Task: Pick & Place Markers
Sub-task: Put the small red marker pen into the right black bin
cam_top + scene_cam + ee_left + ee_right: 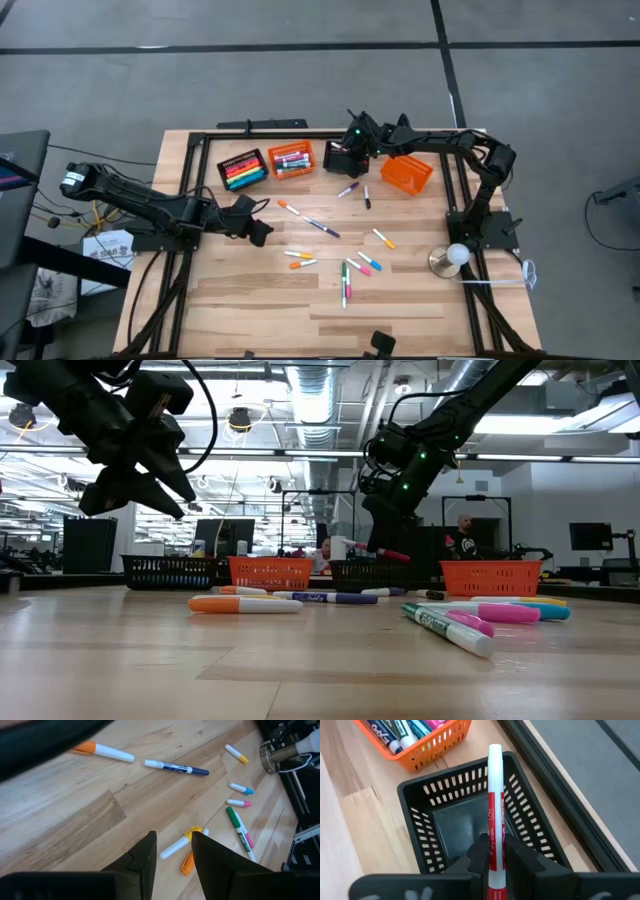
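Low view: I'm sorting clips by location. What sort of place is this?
Probably a robotics lab or workshop: exposed ceiling ducts, monitors behind, two arms over a wooden table.

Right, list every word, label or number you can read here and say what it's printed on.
"dry erase": on the red marker held in the right gripper, above the black basket.
"EXPO", partly cut off: on a marker in the orange basket.
Print on the green marker and the blue marker: too blurred to read.

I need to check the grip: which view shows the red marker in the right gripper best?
Right wrist view: the red marker fills the frame, pinched above the black basket. Low view shows it small; high view hides it; left wrist misses it.
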Controlling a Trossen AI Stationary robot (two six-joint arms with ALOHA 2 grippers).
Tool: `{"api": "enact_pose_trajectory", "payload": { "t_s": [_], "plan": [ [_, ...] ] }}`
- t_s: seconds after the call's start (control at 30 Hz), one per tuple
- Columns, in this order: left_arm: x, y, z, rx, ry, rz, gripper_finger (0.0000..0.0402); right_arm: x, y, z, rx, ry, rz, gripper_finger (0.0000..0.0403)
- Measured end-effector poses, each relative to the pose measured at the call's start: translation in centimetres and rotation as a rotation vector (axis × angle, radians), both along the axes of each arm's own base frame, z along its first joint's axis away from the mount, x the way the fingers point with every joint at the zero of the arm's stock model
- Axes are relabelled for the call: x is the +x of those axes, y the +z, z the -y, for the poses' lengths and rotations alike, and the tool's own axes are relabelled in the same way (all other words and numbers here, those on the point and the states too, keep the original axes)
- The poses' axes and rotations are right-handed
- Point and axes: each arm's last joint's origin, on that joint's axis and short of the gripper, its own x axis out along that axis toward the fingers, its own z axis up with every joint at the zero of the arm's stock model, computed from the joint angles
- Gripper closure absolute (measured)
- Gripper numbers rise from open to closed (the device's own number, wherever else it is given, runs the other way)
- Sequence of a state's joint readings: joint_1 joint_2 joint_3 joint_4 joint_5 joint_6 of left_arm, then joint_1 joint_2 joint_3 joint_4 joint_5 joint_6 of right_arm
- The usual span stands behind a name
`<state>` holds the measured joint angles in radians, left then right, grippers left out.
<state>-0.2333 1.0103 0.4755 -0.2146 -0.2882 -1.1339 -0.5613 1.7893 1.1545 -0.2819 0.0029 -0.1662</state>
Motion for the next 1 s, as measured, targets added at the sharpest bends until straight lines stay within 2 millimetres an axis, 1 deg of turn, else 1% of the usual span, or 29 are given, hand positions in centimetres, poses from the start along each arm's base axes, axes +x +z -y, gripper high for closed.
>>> {"api": "enact_pose_trajectory", "payload": {
  "t_s": [0.37,0.6,1.0],
  "plan": [
    [0.04,0.06,-0.04,0.013,0.012,0.009,0.028,-0.1,-0.01,0.13,-0.004,0.014,-0.004,0.0356],
    [0.08,0.1,-0.03,0.011,0.012,0.015,0.028,0.11,0.1,-0.07,0.046,0.076,0.042,0.0351],
    [0.17,0.2,0.0,0.006,0.013,0.029,0.028,-0.2,0.08,0.35,0.043,0.07,0.036,0.035]
  ]
}}
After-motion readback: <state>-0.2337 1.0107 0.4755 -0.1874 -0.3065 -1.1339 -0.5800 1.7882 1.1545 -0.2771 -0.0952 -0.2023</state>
